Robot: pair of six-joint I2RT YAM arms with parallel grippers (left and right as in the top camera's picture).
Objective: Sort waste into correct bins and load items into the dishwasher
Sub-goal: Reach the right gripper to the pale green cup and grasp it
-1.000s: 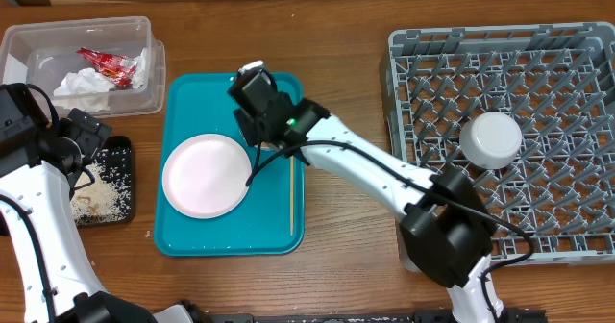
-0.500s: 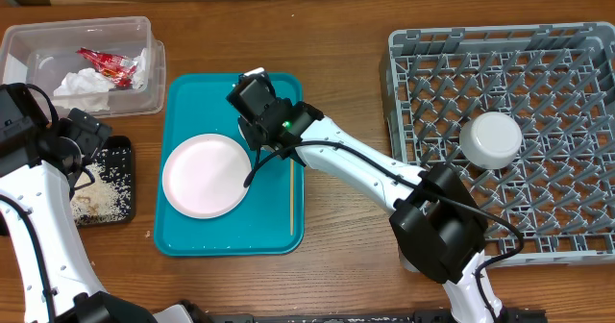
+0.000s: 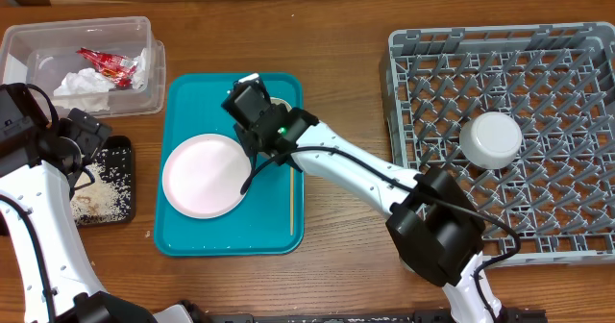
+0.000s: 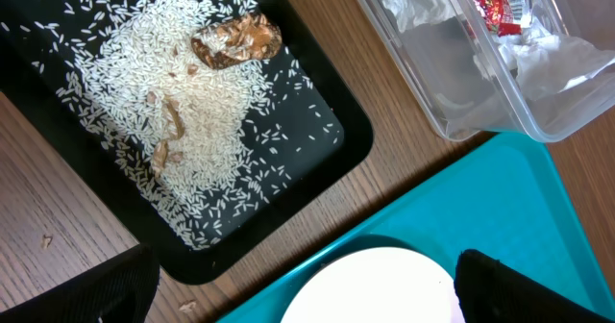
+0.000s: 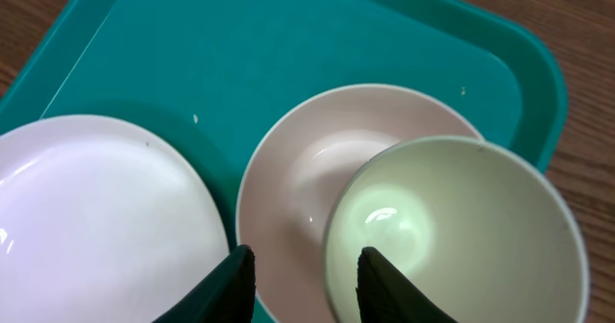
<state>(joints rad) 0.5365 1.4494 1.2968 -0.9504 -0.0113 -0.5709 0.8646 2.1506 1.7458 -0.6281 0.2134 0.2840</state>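
Note:
My right gripper is open above the teal tray. Its fingers straddle the left rim of the small white cup, which stands on the small pink saucer. The large pink plate lies beside them on the tray, and the chopstick lies to its right. The white bowl sits upside down in the grey dish rack. My left gripper is wide open and empty, over the gap between the black tray and the plate.
The clear tub at the back left holds the white napkin and the red wrapper. The black tray holds rice scraps with brown bits. The right arm stretches across the table from the rack side.
My right gripper has moved a little down, closer over the cup and saucer. The left arm has not moved.

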